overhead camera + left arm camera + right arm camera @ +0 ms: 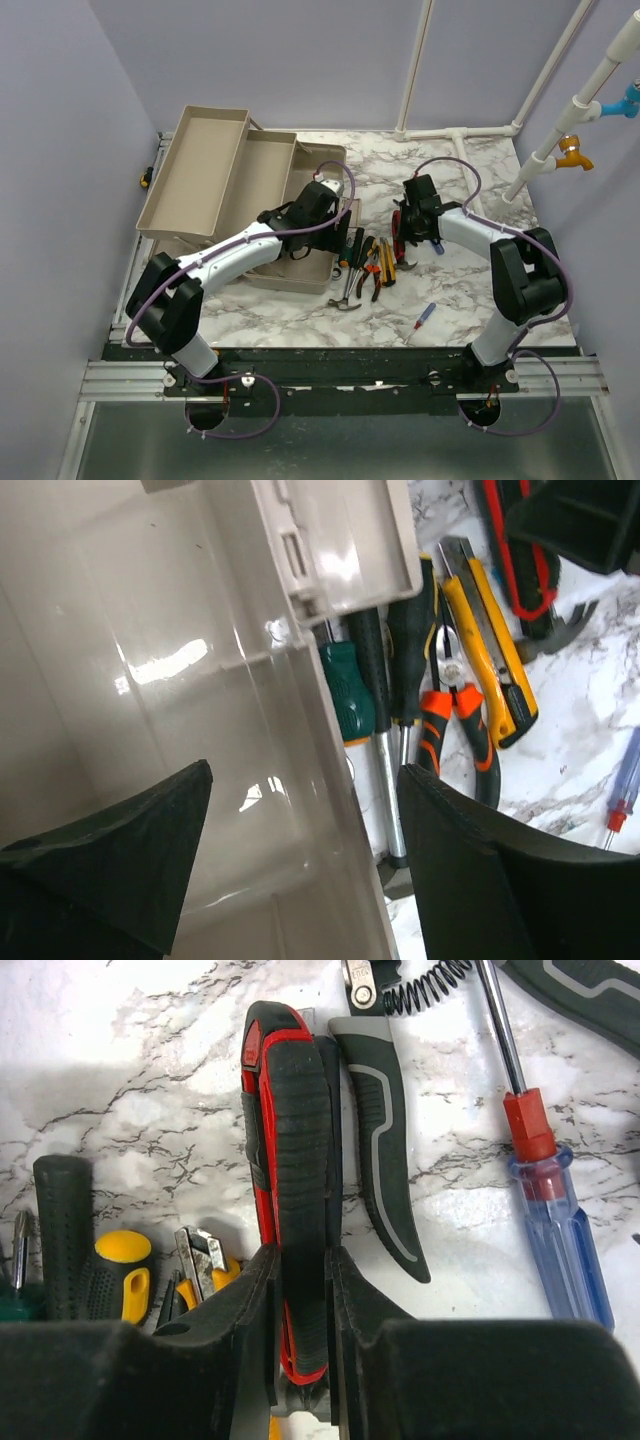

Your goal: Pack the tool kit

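The beige toolbox (200, 170) stands open at the left with its trays folded out. My left gripper (325, 205) hangs over its right side. In the left wrist view this gripper (305, 870) is open, one finger inside the box and one outside its wall (300, 770). Several hand tools (365, 265) lie beside the box, a hammer (347, 295) among them. My right gripper (408, 228) is over the marble table. In the right wrist view it (305, 1270) is shut on a red-and-black handled tool (290, 1110).
A green-handled screwdriver (347, 690), orange pliers (455, 720) and a yellow utility knife (490, 650) lie against the box. A blue screwdriver (560, 1230) and a grey-handled tool (385, 1140) lie right of the held tool. Another blue screwdriver (425, 317) lies near the front edge. White pipes (540, 150) stand at the back right.
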